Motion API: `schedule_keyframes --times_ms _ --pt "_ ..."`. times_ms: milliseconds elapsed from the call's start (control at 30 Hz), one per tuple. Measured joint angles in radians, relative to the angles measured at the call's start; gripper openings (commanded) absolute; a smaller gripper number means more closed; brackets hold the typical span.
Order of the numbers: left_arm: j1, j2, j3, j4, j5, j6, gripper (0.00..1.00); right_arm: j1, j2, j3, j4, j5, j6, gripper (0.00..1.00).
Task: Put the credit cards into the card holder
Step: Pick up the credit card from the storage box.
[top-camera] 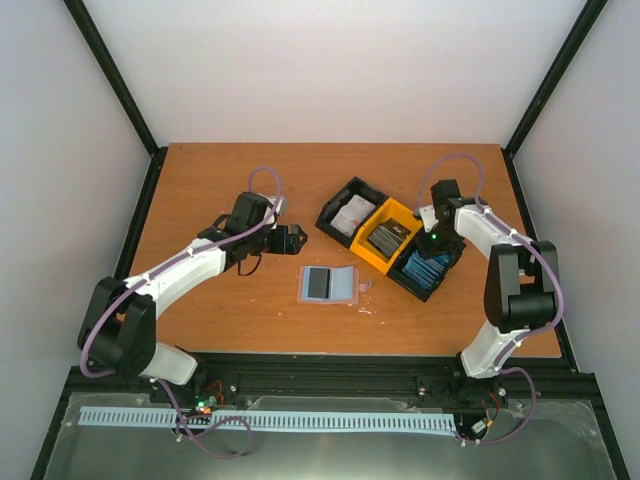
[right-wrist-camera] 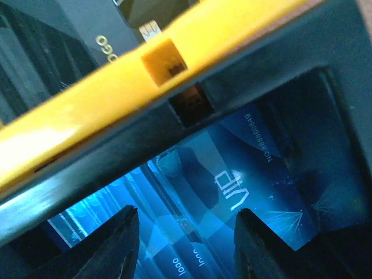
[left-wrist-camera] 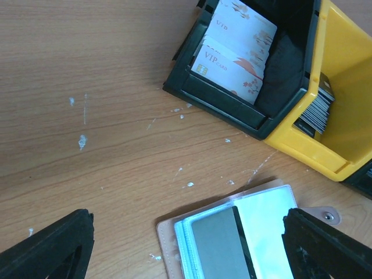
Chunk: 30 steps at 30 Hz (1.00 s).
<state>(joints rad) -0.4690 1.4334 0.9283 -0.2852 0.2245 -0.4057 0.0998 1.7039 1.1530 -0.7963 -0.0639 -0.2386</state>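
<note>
**Ana:** While the left jaws hang over the worktop [left-wrist-camera: 87,87], how do they stand?

**Ben:** Wide apart, with nothing in them. The left fingers [left-wrist-camera: 49,250] show at the two lower corners of the wrist view, with bare wood and the holder between them.

**Ana:** Where exactly is the card holder [left-wrist-camera: 232,238]?

**Ben:** It lies flat and open on the worktop, under the gap between the left jaws, pale blue inside facing up. It sits off-centre: its snap tab runs beneath one finger, and it stops well short of the other. One dark card [left-wrist-camera: 218,244] sits in a clear slot.

**Ana:** And ahead of those jaws?

**Ben:** A black bin [left-wrist-camera: 232,113] holds the white-and-red cards [left-wrist-camera: 232,52]. A yellow bin [left-wrist-camera: 343,75] touches its side and holds the dark grey cards [left-wrist-camera: 318,107] stacked on edge.

**Ana:** What about the right jaws?

**Ben:** They are lowered into a second black bin [right-wrist-camera: 273,70]. The right fingers [right-wrist-camera: 116,250] stand partly apart, narrower than the left pair. I see nothing caught between them.

**Ana:** What lies under them?

**Ben:** The blue cards [right-wrist-camera: 221,192] lie directly below the gap, and one reads VIP. I cannot tell whether the fingertips touch them. Just beyond the right jaws is the bin's black wall, with the yellow bin's wall pressed against it.
</note>
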Motion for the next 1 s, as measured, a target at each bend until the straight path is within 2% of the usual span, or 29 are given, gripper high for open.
schedule_keyframes --times_ms 833,1000 --pt "0.001 0.021 0.000 0.000 -0.075 0.001 0.91 0.005 0.058 0.000 0.001 0.099 -0.001 0.47" --pt "0.001 0.021 0.000 0.000 -0.089 0.002 0.91 0.007 0.068 0.000 0.003 0.111 0.000 0.44"
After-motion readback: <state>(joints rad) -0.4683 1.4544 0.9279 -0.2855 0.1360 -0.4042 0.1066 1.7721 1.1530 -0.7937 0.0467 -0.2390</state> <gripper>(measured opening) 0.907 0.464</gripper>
